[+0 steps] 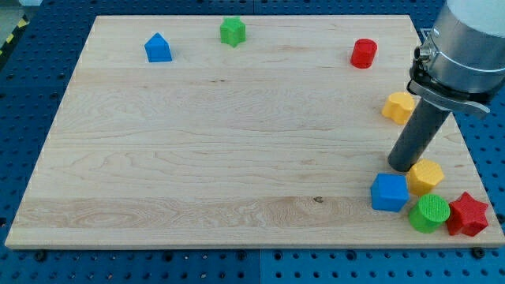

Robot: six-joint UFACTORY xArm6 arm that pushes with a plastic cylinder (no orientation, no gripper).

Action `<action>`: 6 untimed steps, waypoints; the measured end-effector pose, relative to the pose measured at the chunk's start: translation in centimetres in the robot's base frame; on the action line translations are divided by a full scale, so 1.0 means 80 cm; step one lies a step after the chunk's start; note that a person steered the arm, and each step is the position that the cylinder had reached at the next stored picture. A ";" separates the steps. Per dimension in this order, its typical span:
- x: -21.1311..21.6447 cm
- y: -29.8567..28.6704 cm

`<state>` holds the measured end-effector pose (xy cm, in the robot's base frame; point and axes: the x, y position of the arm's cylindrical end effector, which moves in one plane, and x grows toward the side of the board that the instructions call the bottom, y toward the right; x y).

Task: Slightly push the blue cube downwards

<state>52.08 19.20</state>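
Observation:
The blue cube (389,192) lies near the board's lower right corner. My tip (403,167) stands just above the cube's upper right edge, touching or nearly touching it. The dark rod rises from there toward the view's upper right. A yellow block (426,177) sits right of the cube, close to the rod. A green round block (429,213) and a red star block (467,214) lie below and right of the cube.
Another yellow block (399,106) lies above my tip near the right edge. A red cylinder (364,53), a green star block (233,31) and a blue house-shaped block (158,48) sit along the top of the wooden board (221,142).

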 end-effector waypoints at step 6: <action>0.032 -0.017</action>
